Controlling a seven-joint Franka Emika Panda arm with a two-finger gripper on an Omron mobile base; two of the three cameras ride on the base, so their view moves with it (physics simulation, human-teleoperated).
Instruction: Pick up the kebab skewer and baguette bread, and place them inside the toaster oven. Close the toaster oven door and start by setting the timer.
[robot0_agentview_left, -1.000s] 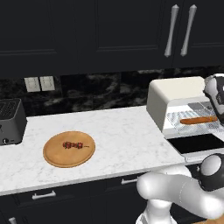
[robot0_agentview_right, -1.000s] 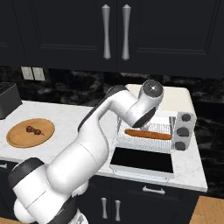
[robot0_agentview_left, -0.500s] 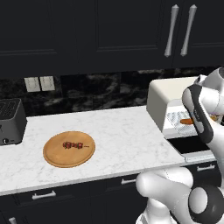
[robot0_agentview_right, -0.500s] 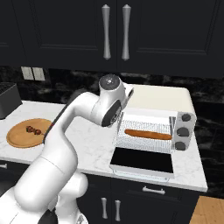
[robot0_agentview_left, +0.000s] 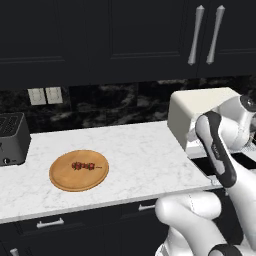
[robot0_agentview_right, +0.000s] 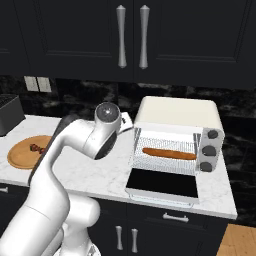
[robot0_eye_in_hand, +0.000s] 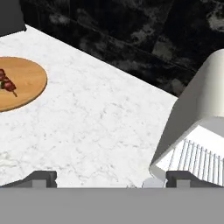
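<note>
The kebab skewer (robot0_agentview_left: 83, 166) lies on a round wooden board (robot0_agentview_left: 65, 179) on the marble counter; the hand view has the kebab skewer (robot0_eye_in_hand: 6, 83) at its left edge. Inside the cream toaster oven (robot0_agentview_right: 177, 112), the baguette bread (robot0_agentview_right: 169, 153) rests on the wire rack. The toaster oven door (robot0_agentview_right: 162, 183) is folded down flat, glass facing up. My gripper (robot0_eye_in_hand: 111, 181) is open with nothing between its fingers. It hovers over the counter just left of the oven, between the oven and the board, and in the right base view the gripper (robot0_agentview_right: 126, 121) sits beside the oven's left wall.
A small dark slot toaster (robot0_agentview_left: 11, 137) stands at the counter's far left, beyond the board. Three dark knobs (robot0_agentview_right: 210, 150) line the oven's right side. Dark cabinets with silver handles (robot0_agentview_right: 131, 36) hang overhead. Bare marble (robot0_eye_in_hand: 100, 122) lies between the board and the oven.
The arm has swung left, out of the oven's mouth to the counter beside it. The baguette stays on the rack and the skewer stays on the board.
</note>
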